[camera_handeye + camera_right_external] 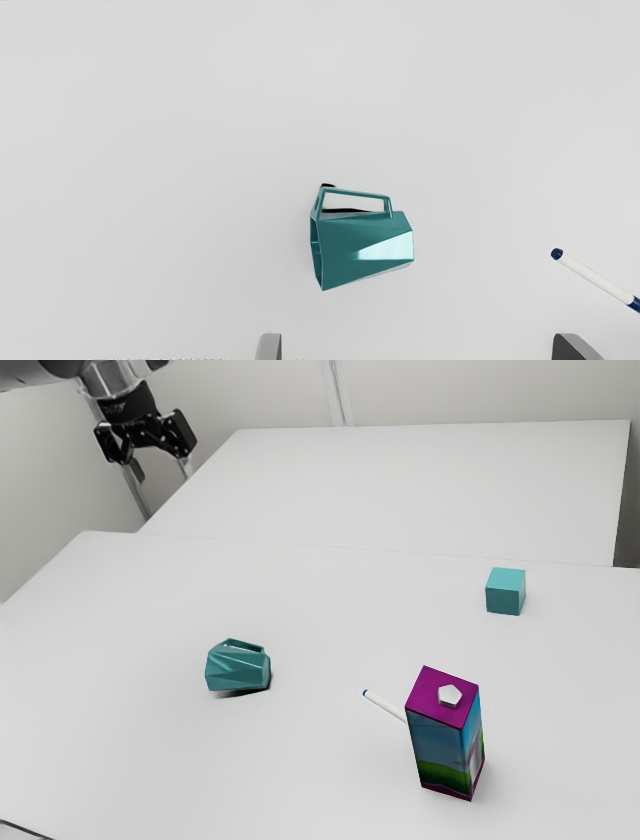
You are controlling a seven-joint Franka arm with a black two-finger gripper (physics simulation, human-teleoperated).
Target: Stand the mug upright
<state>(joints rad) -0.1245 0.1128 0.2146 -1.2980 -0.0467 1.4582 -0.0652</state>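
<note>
The claw (162, 470) is wide; wrist view shows inside the mug (350, 245), exterior view a carton (440, 750).

The exterior view slants down from the near side across the table (120, 740); the wrist view, closer (noticeably so), faces down. Both share the mug (362, 247) and marker (595, 276).

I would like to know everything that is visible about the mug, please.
The mug is teal, faceted and glossy, perhaps glazed ceramic or plastic. It has an angular loop handle with an opening through it. The mug lies on its side on the white table, its open mouth facing away from the marker. Its body narrows from mouth to base. Only the table appears to touch it; the gripper is away from it.
</note>
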